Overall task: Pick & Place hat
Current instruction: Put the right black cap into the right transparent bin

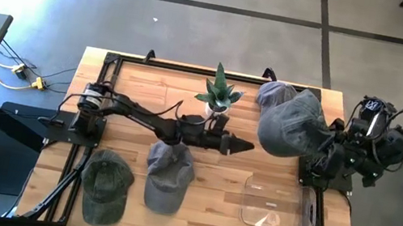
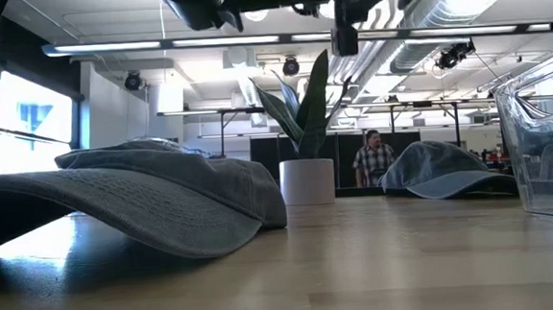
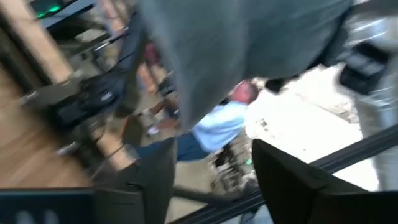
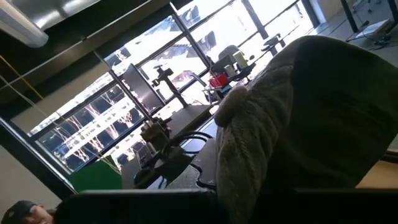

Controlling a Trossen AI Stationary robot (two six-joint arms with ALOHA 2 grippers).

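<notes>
Four hats are showing on or above the wooden table point(image 1: 209, 213). One grey hat point(image 1: 291, 124) is hanging raised over the table's right side, and the right gripper point(image 1: 326, 142) is clamping its edge with fingers closed on the fabric; in the right wrist view the cloth is bunching up directly in front of that gripper. Reaching toward it from the left, the left gripper point(image 1: 239, 145) is hovering just beside this hat's crown, its fingers point(image 3: 283, 180) standing apart with nothing between them, the grey fabric hanging close ahead. Below the left arm, a second grey hat point(image 1: 168, 175) is lying flat, and an olive-green hat point(image 1: 107, 186) is lying farther out on the arm's base side. A blue-grey hat point(image 1: 272, 94) is lying beyond the held hat, at the table's far edge. A potted plant point(image 1: 219, 98) is standing just behind the left gripper. A clear plastic container point(image 1: 278, 206) is sitting near the right arm's base. A person point(image 2: 374, 160) is standing in the room beyond.
</notes>
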